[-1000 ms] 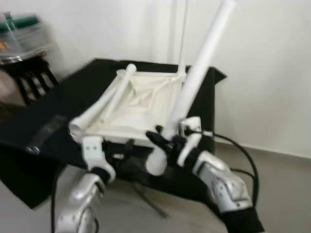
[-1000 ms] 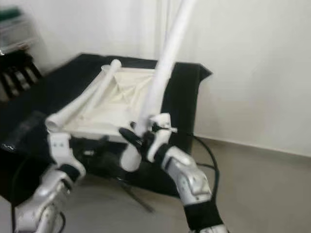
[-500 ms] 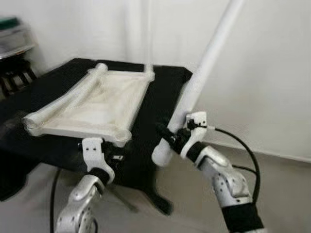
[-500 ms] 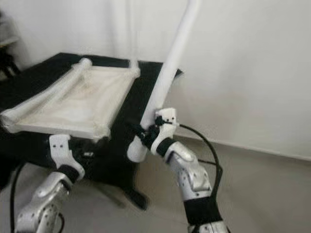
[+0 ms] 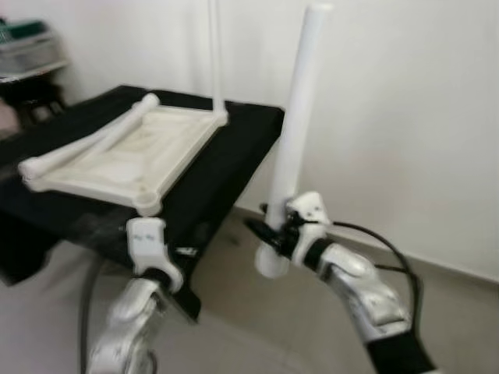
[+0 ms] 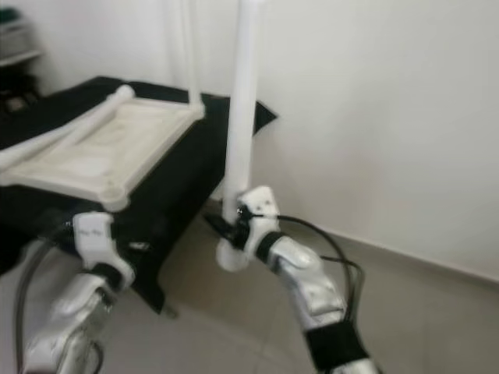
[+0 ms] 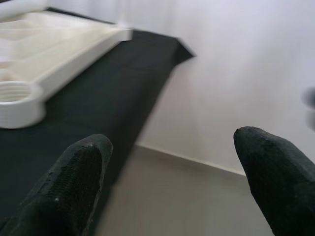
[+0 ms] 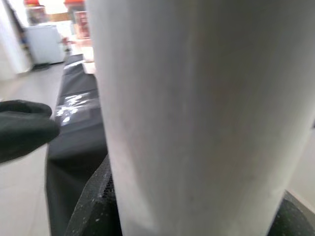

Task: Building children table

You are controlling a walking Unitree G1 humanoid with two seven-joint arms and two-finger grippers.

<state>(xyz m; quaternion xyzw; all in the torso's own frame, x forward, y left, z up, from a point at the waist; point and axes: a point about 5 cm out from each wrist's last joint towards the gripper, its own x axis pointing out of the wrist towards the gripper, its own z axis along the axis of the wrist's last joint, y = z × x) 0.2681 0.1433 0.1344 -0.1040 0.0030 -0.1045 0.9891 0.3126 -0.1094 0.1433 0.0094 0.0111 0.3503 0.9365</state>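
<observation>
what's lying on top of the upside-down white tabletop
Two loose white legs lie slantwise across the tabletop, and another leg stands upright at its far corner. A threaded socket at the near corner is empty. The black cloth hides what is underneath.

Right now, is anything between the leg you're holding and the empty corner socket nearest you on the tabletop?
Nothing visible. The right end effector holds the white leg upright beside the black table; the open socket is unobstructed, left end effector open below it.
</observation>
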